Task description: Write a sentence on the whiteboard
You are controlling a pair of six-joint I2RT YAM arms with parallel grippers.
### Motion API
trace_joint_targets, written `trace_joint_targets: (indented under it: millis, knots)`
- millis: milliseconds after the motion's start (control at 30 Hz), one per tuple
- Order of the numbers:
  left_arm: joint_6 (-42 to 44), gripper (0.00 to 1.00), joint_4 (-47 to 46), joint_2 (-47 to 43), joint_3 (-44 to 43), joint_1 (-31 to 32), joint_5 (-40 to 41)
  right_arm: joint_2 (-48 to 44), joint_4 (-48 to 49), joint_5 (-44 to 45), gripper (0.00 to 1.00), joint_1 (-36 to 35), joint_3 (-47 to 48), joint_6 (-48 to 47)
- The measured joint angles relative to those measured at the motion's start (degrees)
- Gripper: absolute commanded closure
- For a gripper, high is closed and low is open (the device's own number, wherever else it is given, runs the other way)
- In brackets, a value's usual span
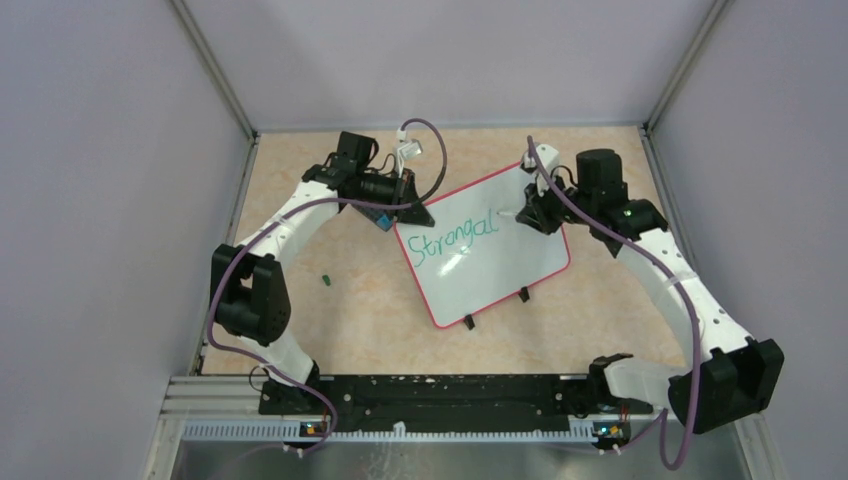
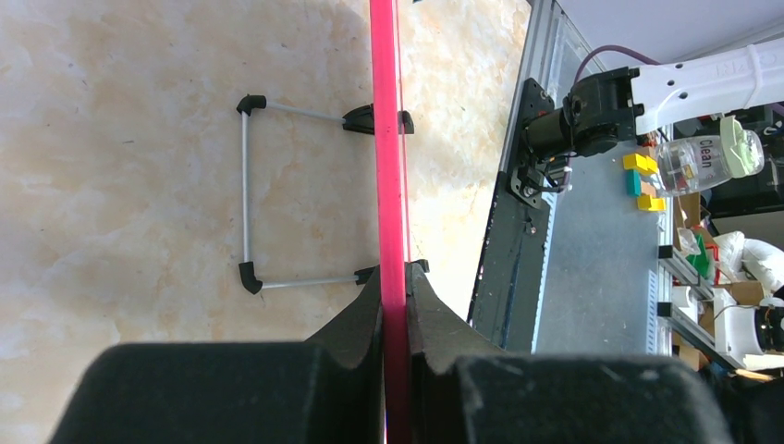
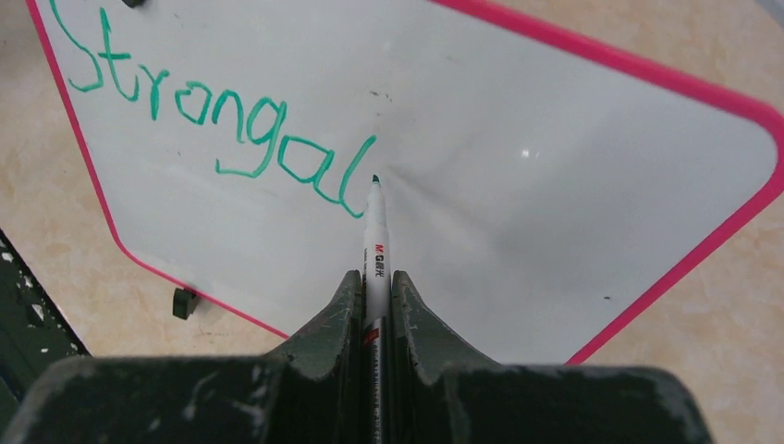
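The whiteboard point(image 1: 500, 262), white with a red-pink rim, stands tilted on the table's middle and carries green writing "Strongal" point(image 1: 452, 236). My left gripper point(image 1: 417, 213) is shut on the board's upper left corner; in the left wrist view the pink rim point(image 2: 386, 139) runs edge-on between the jaws point(image 2: 396, 277). My right gripper point(image 1: 535, 213) is shut on a white marker point(image 3: 375, 236). Its green tip rests at the board point(image 3: 555, 203) just right of the last letter point(image 3: 356, 180).
A small green marker cap point(image 1: 326, 279) lies on the table left of the board. The board's wire stand point(image 2: 246, 194) and black feet point(image 1: 523, 294) show beneath it. Grey walls close the left, right and back sides.
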State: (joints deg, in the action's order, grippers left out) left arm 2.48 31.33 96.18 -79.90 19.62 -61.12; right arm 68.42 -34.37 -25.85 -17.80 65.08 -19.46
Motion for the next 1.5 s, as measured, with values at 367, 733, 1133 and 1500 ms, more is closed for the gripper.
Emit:
trace_joint_targets:
  millis: [367,733,1133,1500]
  knots:
    - [0.28,1.00,0.24,0.00,-0.24,0.22,0.02,2.01,0.28,-0.96,1.00,-3.21,2.21,0.76]
    - [0.42,1.00,0.24,0.00,-0.24,0.26,0.02,2.69,2.23,0.39,1.00,-4.33,2.16,2.12]
    - [0.22,1.00,0.24,0.00,-0.24,0.26,0.33,2.97,2.32,1.27,1.00,-3.34,2.05,1.51]
    - [-0.24,1.00,0.28,0.48,-0.59,0.26,0.52,2.78,1.68,1.25,1.00,-1.36,1.25,0.17]
